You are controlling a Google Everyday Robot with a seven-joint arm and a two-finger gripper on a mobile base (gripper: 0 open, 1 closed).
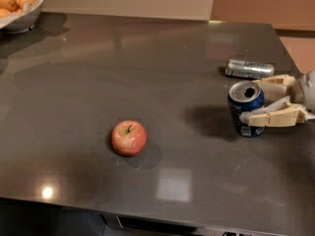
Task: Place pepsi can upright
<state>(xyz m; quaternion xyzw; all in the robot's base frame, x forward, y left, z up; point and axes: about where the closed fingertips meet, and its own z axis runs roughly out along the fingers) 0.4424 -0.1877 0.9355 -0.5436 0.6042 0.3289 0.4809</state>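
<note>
Gripper [249, 100] is clamping the upright pepsi can [244, 106] on the table [147, 58]; silver can [249, 68] is lying just behind its far finger, apple [129, 137] sitting well apart.

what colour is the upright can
Dark blue aluminium pepsi can, silver top, by the cream gripper at right; camera view.

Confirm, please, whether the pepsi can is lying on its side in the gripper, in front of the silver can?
Not quite: in the camera view the pepsi can stands upright. It is in the gripper, near the table's right side, in front of the silver can.
</note>
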